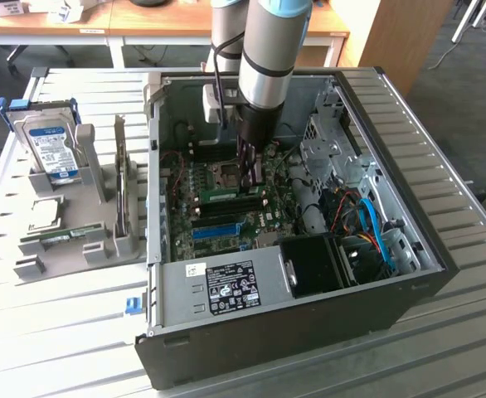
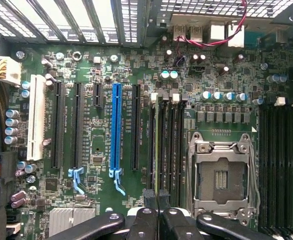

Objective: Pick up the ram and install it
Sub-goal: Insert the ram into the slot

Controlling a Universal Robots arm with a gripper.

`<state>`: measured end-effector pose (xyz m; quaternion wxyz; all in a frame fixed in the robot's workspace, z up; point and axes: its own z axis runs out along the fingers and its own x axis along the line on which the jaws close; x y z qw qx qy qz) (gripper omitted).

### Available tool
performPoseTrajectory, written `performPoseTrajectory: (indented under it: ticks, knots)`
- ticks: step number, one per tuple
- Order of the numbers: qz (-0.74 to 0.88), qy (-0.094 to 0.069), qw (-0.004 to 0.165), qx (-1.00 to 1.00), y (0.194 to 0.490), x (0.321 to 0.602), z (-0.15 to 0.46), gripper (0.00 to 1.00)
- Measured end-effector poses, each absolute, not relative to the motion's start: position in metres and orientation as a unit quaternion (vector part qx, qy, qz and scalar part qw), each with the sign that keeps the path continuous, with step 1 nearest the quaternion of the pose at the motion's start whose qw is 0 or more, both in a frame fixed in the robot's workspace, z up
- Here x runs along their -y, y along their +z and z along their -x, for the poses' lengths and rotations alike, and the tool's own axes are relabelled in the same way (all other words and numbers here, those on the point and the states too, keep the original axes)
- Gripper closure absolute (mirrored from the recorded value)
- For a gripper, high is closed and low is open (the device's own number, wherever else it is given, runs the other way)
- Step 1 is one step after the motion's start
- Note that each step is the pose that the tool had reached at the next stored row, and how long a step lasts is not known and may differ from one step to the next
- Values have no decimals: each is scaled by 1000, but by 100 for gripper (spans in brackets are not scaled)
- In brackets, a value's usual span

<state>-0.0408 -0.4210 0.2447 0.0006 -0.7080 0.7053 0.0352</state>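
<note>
The ram is a thin green stick standing on edge in a black memory slot on the motherboard, inside the open computer case. My gripper reaches straight down into the case over the ram's end toward the exterior view's right. In the wrist view the ram shows edge-on as a thin line running in between the black fingertips. My gripper is shut, with that end of the ram between its tips.
An empty CPU socket and more black memory slots lie beside the ram. A blue expansion slot lies on the other side. Outside the case, a grey holder carries a blue-labelled hard drive and another green stick.
</note>
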Motion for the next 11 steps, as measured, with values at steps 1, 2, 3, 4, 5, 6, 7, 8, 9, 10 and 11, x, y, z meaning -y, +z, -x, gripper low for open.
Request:
performPoseTrajectory:
  ticks: [1, 2, 3, 4, 5, 6, 7, 8, 9, 10, 11]
  knots:
    - [708, 35, 1, -705, 244, 421, 41, 88]
    - [708, 35, 1, -705, 244, 421, 41, 88]
    - [708, 35, 1, -705, 243, 421, 41, 88]
    - [708, 35, 1, -705, 243, 421, 41, 88]
    - [708, 35, 1, -705, 243, 421, 41, 88]
    - [708, 35, 1, -705, 243, 421, 41, 88]
    - [708, 35, 1, -705, 243, 421, 41, 88]
    - [708, 35, 1, -705, 243, 421, 41, 88]
    - [708, 35, 1, -706, 243, 421, 41, 88]
    - [707, 35, 1, -706, 243, 421, 41, 88]
    - [707, 35, 1, -706, 243, 421, 41, 88]
